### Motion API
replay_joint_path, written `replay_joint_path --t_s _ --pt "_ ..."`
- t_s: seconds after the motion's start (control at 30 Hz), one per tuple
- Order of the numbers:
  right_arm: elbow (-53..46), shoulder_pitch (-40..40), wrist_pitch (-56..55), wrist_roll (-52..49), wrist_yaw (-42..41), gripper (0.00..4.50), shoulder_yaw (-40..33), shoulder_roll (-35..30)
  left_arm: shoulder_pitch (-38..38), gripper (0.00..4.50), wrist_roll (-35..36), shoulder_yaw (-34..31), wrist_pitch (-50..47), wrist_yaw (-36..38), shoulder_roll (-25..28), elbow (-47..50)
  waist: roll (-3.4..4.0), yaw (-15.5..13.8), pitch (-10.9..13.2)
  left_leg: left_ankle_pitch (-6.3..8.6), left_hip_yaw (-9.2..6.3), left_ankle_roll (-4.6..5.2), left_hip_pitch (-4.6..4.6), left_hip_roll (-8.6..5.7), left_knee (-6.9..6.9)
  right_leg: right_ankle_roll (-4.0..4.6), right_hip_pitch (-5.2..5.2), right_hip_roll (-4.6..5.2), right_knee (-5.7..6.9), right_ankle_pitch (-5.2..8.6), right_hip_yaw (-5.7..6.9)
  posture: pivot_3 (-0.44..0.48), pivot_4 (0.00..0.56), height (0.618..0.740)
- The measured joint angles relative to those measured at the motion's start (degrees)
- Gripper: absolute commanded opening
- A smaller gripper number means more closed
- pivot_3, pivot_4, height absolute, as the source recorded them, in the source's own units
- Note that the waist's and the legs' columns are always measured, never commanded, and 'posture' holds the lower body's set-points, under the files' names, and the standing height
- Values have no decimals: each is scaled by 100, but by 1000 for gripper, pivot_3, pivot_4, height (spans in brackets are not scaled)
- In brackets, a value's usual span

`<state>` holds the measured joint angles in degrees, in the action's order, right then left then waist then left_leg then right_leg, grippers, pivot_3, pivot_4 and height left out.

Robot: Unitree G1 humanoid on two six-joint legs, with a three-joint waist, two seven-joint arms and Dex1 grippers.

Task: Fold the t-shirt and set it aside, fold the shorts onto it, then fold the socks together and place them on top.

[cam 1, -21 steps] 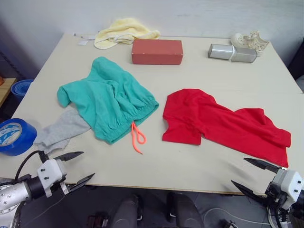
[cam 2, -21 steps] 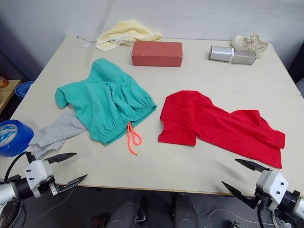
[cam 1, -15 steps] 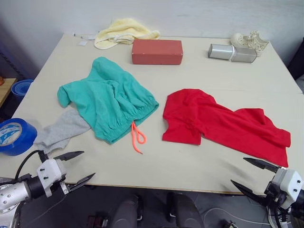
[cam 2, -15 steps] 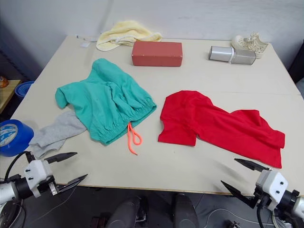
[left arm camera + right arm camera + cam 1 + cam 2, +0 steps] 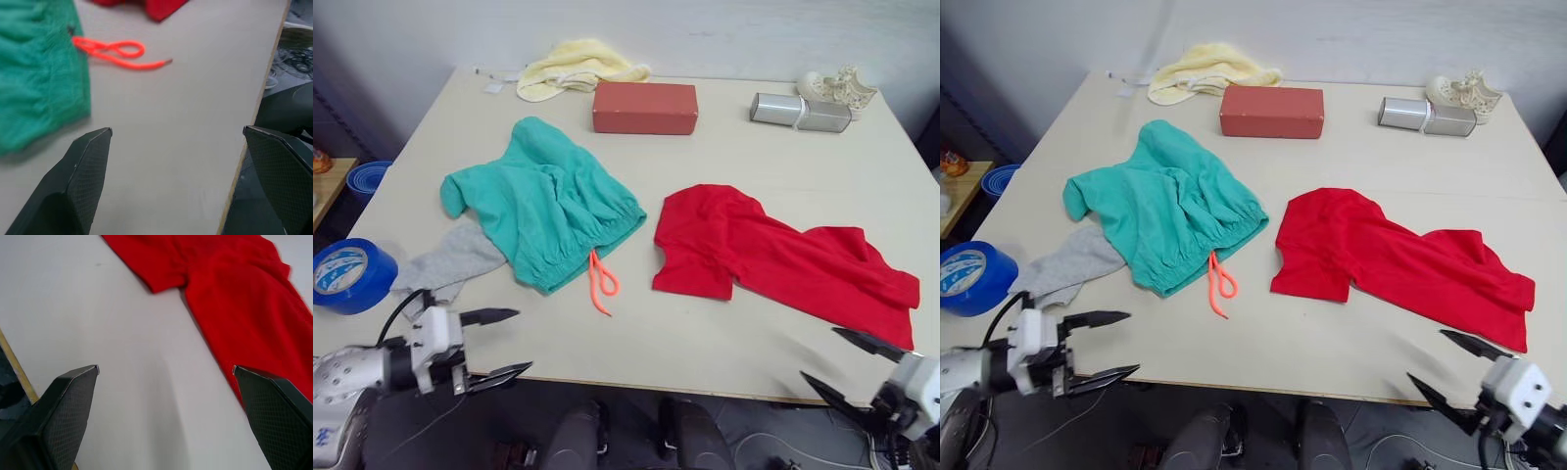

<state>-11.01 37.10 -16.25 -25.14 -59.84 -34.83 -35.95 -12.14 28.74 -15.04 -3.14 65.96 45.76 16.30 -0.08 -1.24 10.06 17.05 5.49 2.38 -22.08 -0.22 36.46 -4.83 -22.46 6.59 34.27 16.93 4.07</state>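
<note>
The red t-shirt (image 5: 773, 259) lies crumpled and unfolded on the right half of the table. The teal shorts (image 5: 543, 211) lie left of centre, with the orange drawstring (image 5: 600, 284) trailing toward the front edge. Grey socks (image 5: 450, 264) poke out from under the shorts' left side and are partly hidden. My left gripper (image 5: 522, 341) is open at the table's front-left edge, short of the shorts (image 5: 34, 73) and empty. My right gripper (image 5: 819, 353) is open at the front-right edge, just below the t-shirt's (image 5: 234, 298) hem and holding nothing.
A blue tape roll (image 5: 350, 276) sits at the table's left edge near the socks. A red brick-shaped block (image 5: 644, 107), a pale yellow cloth (image 5: 578, 67), a silver cylinder (image 5: 800, 112) and a small white shoe (image 5: 842, 86) line the far side. The table (image 5: 705, 333) is bare along the front.
The head camera has shifted slightly. My left gripper has moved a little to the right along the front edge. The clothes have not moved.
</note>
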Motion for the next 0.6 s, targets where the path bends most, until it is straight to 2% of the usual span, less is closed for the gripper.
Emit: replay_joint_path --t_s 0.07,0.17,0.4,0.6 --pt "19 171 4 -39 160 4482 -387 82 529 4500 -125 423 108 176 30 152 0 -4 -4 -3 1 -5 2 0 -1 -1 0 0 4 -1 0 0 150 740" --pt "35 404 41 -101 481 4482 -876 324 1354 4500 -699 1162 570 415 -32 21 16 -7 -12 -6 3 -10 4 0 -7 -6 -3 -2 8 -3 1 0 150 740" --pt "131 1027 21 5 899 4482 -1352 731 3313 4500 -1905 2388 1059 132 -938 -1327 19 -9 -14 -20 7 -5 10 -1 -3 -11 -1 -4 30 -6 2 0 150 740" --pt "207 1171 30 113 1014 4482 -1450 727 4511 4500 -2490 2998 1000 -165 -1755 -2467 16 11 -12 -27 9 7 11 -1 3 -18 -3 -6 40 -9 -1 0 150 740"
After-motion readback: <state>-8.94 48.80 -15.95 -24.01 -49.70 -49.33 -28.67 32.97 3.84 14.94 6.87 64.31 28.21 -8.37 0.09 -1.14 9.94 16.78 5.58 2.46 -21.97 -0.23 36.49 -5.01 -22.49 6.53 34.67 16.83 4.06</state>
